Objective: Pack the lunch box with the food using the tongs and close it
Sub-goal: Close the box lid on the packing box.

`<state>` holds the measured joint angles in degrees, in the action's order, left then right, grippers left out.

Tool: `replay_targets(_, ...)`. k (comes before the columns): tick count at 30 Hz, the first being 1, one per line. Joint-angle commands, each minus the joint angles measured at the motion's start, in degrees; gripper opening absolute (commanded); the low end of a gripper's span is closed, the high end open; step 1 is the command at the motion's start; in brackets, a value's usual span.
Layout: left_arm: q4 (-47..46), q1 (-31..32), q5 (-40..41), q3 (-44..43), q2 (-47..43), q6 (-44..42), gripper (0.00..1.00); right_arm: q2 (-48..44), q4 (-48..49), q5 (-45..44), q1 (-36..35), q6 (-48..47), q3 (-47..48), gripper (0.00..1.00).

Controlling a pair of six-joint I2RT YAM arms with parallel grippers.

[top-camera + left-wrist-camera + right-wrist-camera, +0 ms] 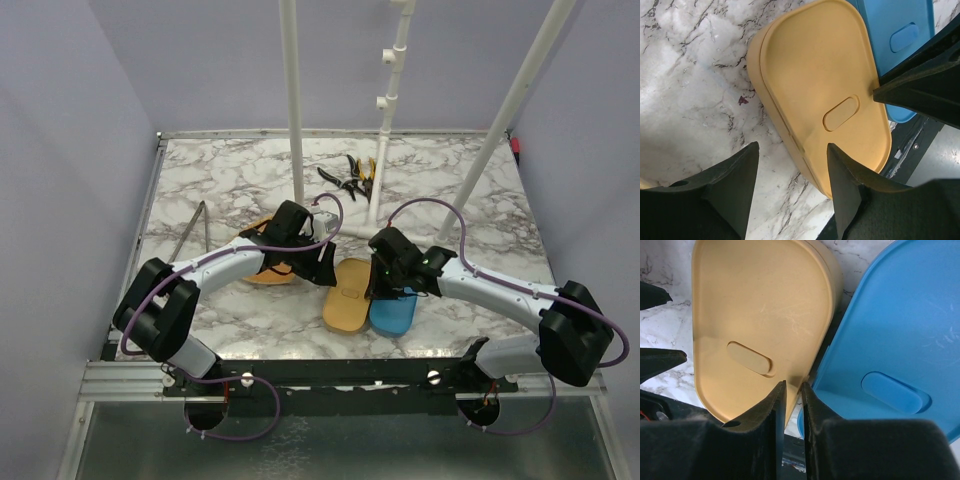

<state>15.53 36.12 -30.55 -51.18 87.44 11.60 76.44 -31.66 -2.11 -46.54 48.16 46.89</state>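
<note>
- Tan rounded plastic lunch box (pixel 825 65), closed, lies at 6 o'clock, with a blue plastic box (pixel 900 315) just beside it.
- Left gripper (pixel 792 147) hangs wide apart over its rim.
- Right gripper (pixel 792 384) is narrowed to a slit between the boxes; I cannot tell whether it grips anything.
- Thin grey metal tongs (pixel 192 232) lie at 10 o'clock.

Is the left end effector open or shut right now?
Open: the left end effector has its fingers wide apart, gripping nothing.

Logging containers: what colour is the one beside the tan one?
A blue container, clearest in the right wrist view.
</note>
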Motion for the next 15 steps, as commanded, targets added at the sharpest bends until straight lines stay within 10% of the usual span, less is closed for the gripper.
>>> replay_targets(1, -0.2, 0.4, -0.3, 0.6, 1.1, 0.4, 0.57, 1.8, -0.3, -2.5, -0.4, 0.3, 1.1, 0.2)
replay_targets(15, 0.6, 0.7, 1.5, 0.6, 2.1, 0.3, 0.53, 4.5, -0.3, -3.6, -0.6, -0.3, 1.2, 0.12)
